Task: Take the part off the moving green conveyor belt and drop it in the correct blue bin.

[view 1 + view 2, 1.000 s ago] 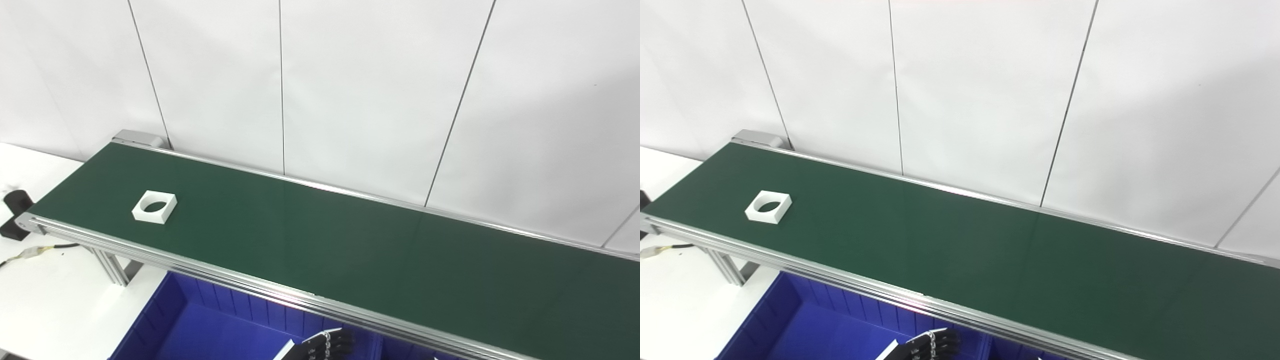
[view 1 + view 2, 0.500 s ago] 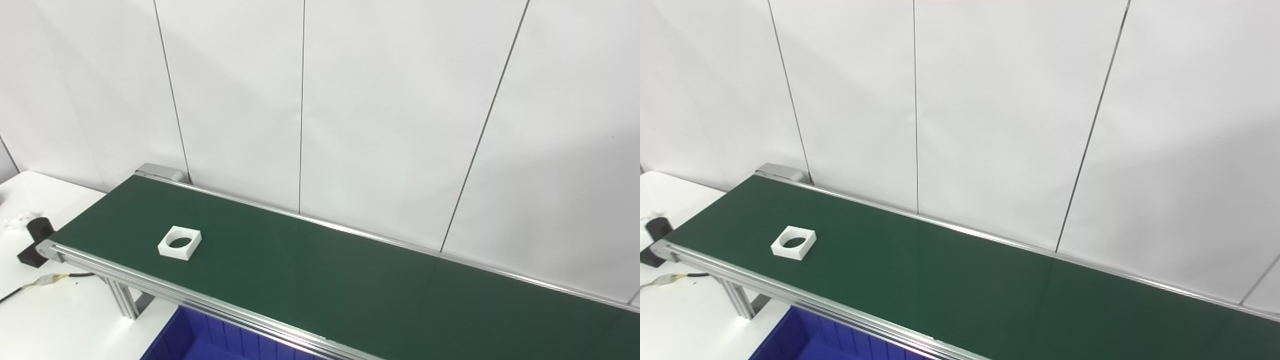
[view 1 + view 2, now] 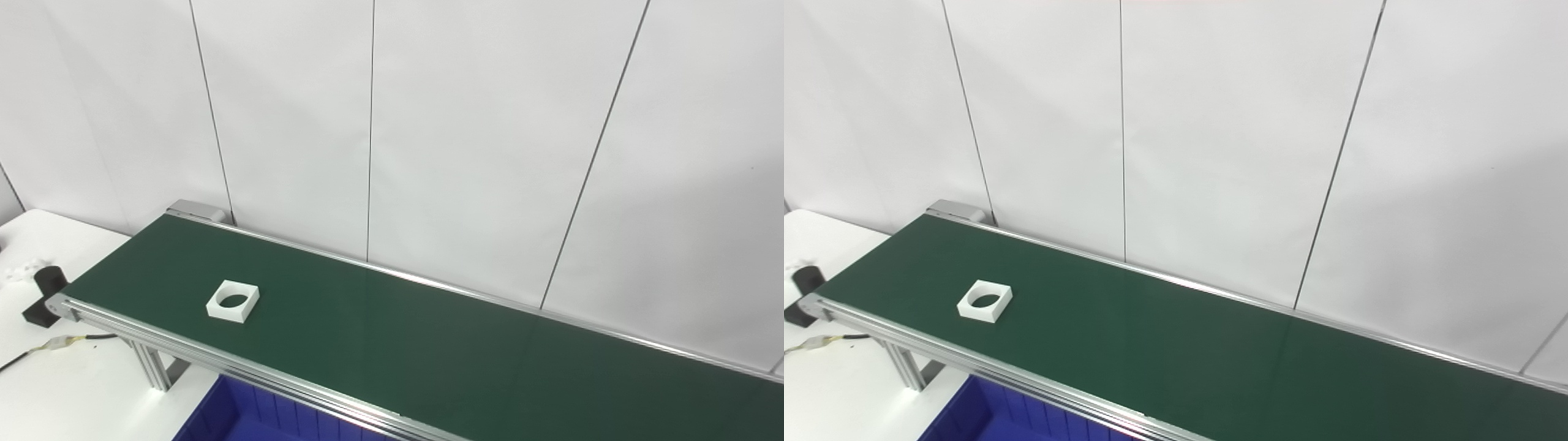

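A white panelled wall [image 3: 478, 135] fills the upper half of both views, split by thin dark vertical seams; it carries no writing, and nothing else in sight bears a readable label or brand.

Below it the green conveyor belt [image 3: 429, 343] runs from the left end down toward the lower right, edged by a silver aluminium frame [image 3: 202, 358] with a support leg [image 3: 153, 370] standing on the white table [image 3: 67, 386].

A blue bin [image 3: 245, 416] shows only as a ribbed corner under the belt's near rail, at the bottom edge of the picture.

The part [image 3: 233, 301], a white square block with a round hole through it, lies flat on the belt near its left end, about midway across the belt's width, with nothing touching it. Compared with half a second ago, when the camera framing was nearly the same, it sits a little further right along the belt. A second ago the views were aimed lower, showing more of the bin and dark fingers at the bottom edge.

Neither hand is in either view now, so how far their fingers are spread cannot be told, and nothing shows them holding or touching anything.

On the table left of the belt end stand a small black block [image 3: 43, 297] and a thin cable with a pale connector [image 3: 58, 343].
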### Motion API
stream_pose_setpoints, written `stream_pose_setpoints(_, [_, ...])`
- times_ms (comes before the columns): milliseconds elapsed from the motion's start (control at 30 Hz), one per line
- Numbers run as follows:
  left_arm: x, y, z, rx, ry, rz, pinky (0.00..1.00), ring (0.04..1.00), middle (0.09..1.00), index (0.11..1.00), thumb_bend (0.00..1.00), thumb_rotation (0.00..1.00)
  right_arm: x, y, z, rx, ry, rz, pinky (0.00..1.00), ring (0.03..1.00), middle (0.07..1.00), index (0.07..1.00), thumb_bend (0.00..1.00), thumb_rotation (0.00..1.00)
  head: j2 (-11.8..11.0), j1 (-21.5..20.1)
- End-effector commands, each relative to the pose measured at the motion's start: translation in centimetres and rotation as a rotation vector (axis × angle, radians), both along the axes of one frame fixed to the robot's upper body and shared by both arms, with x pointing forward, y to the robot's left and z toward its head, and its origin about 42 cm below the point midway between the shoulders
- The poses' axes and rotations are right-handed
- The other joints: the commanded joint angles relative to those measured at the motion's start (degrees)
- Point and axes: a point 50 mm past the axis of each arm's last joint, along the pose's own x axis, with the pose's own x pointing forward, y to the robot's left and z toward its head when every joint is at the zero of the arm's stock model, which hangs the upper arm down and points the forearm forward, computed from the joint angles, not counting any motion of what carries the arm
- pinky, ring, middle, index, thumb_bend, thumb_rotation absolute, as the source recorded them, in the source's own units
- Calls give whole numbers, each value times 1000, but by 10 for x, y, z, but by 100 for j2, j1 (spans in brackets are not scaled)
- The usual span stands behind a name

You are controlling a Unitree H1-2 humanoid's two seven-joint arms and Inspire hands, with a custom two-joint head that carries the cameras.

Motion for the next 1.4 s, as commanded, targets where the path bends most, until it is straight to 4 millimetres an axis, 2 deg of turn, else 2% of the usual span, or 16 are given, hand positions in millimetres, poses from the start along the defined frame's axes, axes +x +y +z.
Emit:
stream_pose_setpoints(0, [5,3,15,16,-58,0,772,820,829,814,1000,223,6,2,13,32,-89,13,687,783,829,886,635,511,9,20])
stream_pose_setpoints(333, [13,17,52,119,-146,13,716,774,781,733,1000,260,8,1,14,28,-90,23,691,787,835,891,647,547,20,110])
stream_pose_setpoints(500, [27,27,84,185,-242,13,714,777,774,711,1000,269,10,1,13,28,-89,22,688,787,836,891,647,548,17,137])
stream_pose_setpoints(600, [36,32,103,224,-292,15,709,777,771,709,1000,308,11,2,13,26,-90,21,682,782,833,889,646,555,9,148])
stream_pose_setpoints(800, [55,36,129,237,-341,-3,757,796,776,714,1000,356,13,2,13,20,-92,21,677,779,832,890,628,545,-12,150])
stream_pose_setpoints(933, [63,34,138,323,-376,6,813,816,782,716,1000,402,13,1,13,18,-93,22,679,778,832,892,619,554,-7,176])
stream_pose_setpoints(1000, [68,33,142,373,-403,3,803,816,789,725,1000,417,14,0,13,23,-89,21,681,778,834,892,617,549,-5,200])
stream_pose_setpoints(1067, [73,33,145,408,-418,1,755,814,803,731,980,366,14,-1,13,28,-87,19,681,779,831,890,609,514,-10,223])
stream_pose_setpoints(1167, [79,32,149,455,-417,11,742,817,812,733,959,335,14,-2,12,32,-83,17,684,781,831,892,606,501,-20,242])
stream_pose_setpoints(1367, [97,36,159,513,-409,14,775,846,827,745,947,334,15,-3,12,32,-81,20,692,787,835,897,606,514,-22,263])
